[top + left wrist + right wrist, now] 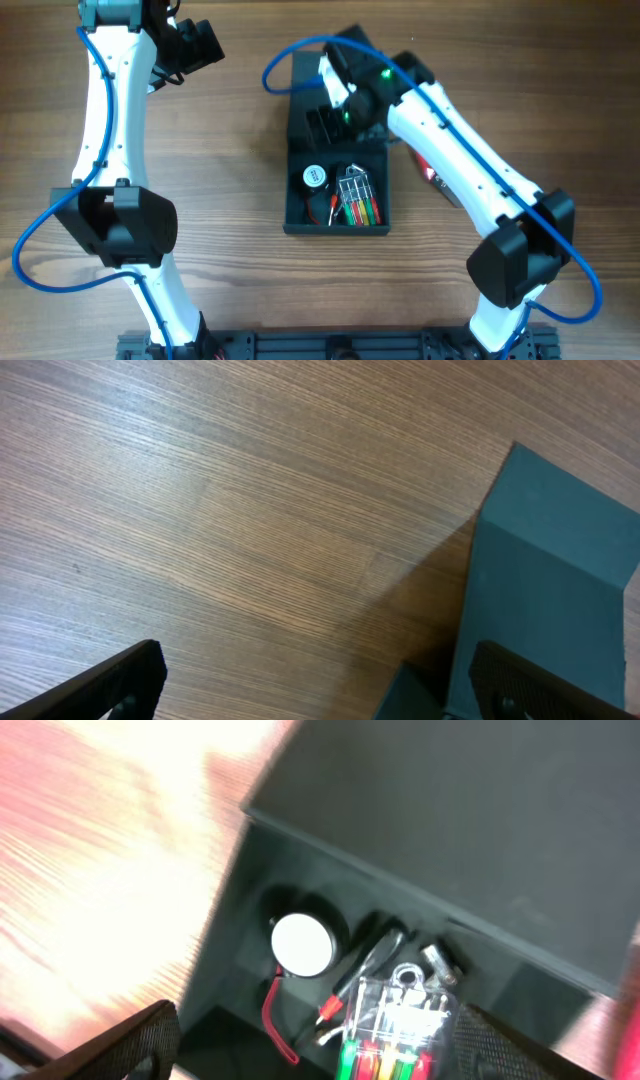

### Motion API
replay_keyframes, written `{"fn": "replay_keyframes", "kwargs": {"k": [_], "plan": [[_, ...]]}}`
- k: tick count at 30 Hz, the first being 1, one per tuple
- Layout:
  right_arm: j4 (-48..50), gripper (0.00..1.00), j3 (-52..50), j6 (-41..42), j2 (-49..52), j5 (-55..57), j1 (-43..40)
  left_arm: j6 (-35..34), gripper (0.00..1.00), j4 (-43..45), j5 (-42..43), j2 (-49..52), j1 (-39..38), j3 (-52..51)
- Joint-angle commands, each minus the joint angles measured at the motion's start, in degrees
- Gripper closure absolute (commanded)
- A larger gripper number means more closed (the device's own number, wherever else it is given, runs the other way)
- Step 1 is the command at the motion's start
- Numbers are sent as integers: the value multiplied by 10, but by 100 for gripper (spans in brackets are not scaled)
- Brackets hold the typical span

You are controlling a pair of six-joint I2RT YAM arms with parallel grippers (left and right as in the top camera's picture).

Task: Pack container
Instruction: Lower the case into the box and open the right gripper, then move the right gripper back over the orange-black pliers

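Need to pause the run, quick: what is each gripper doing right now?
Left gripper: open, holding nothing.
Right gripper: open, empty, over the container.

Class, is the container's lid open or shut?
Open: the lid stands raised, and a screwdriver set lies visible inside the container.

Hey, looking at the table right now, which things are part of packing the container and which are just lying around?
Part of the job: container, lid open; inside it, round white-faced item, clear case of coloured screwdrivers, black-and-red tool.

Lying about: red-and-silver object on the table right of the container, partly under the right arm, possibly still to be packed.
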Motion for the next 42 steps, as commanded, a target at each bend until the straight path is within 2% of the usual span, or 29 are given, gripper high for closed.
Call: {"fn": "replay_keyframes", "kwargs": {"k": [1,3,6,11,16,21,26,35,42], "plan": [[-55,14,93,12,-6,105,-20,-3,0,-1,5,-7,0,7],[-107,11,110,11,-6,170,-57,-3,0,-1,5,-7,0,7],[-150,10,109,1,-6,176,-148,-3,0,-1,5,-7,0,7],[-151,9,105,-52,-6,156,-307,-3,0,-1,5,-7,0,7],[-100,9,25,-80,-6,152,-378,-3,0,-1,5,-7,0,7],[22,9,-162,-80,-6,104,-388,-3,0,-1,5,-7,0,7],[67,9,-247,-77,-6,104,-388,-3,0,-1,5,-7,0,7],[120,8,-261,-84,-6,106,-393,-3,0,-1,5,-7,0,7],[159,0,-261,-154,-5,111,-394,-3,0,-1,5,-7,0,7]]}}
